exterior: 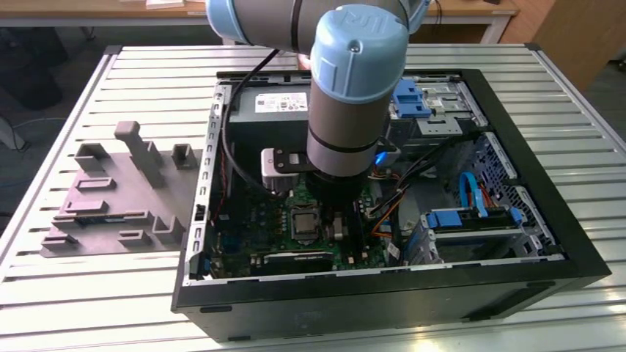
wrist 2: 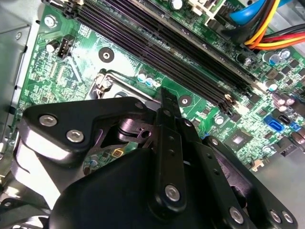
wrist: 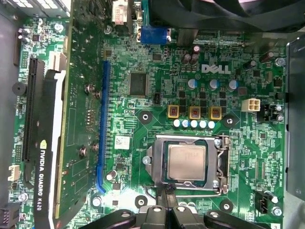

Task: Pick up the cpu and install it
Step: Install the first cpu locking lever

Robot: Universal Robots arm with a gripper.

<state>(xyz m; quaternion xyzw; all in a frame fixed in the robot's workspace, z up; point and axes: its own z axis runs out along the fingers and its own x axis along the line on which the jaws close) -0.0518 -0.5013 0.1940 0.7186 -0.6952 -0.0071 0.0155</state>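
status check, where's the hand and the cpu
Hand low over the motherboard, at the socket's edge. Cpu seated in the socket, hand off it. Nothing lying on the cpu.

The arm [exterior: 342, 95] reaches straight down, wrist vertical. Its gripper [wrist: 167, 202] hangs low, fingers seemingly drawn close together, though their tips are hard to make out.

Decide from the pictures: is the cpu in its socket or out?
In: the cpu lies flat inside the silver-framed socket in the first wrist view.
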